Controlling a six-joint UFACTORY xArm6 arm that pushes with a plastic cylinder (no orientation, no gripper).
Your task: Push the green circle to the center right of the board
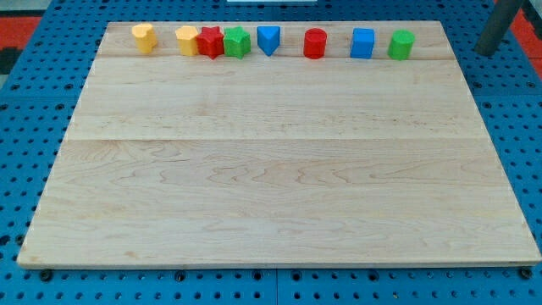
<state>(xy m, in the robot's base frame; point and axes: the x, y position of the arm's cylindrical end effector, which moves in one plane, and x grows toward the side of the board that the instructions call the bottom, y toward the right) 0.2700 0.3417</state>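
From my remote seat I see the wooden board (pixel 279 169) lying on the blue pegboard desk (pixel 25 102), and all eight blocks sit in one row along the board's top edge.

Reading from the view's left: a yellow block (pixel 144 37), its shape hard to make out; then a second yellow block (pixel 186 39) touching a red star-like block (pixel 210 41), which in turn touches a green star-like block (pixel 237 41). Those three form a tight cluster. Just to their right, apart from them, stands a blue triangular block (pixel 268 39). Further right come a red cylinder (pixel 315 42), a blue square block (pixel 362 42), and last the green circle (pixel 401 44), each separated from its neighbour by a gap.

The green circle, the thing I am after, is the rightmost block in the row, near the board's top right corner and close to the top edge.

My rod (pixel 500 25) comes in at the view's top right corner, slanting down to the left. My tip (pixel 485 52) appears to be just off the board's right edge, over the pegboard, to the right of the green circle and well apart from it, though at this angle I cannot be sure of its exact footing. There is no claw on this arm, so I cannot tell any claw state.
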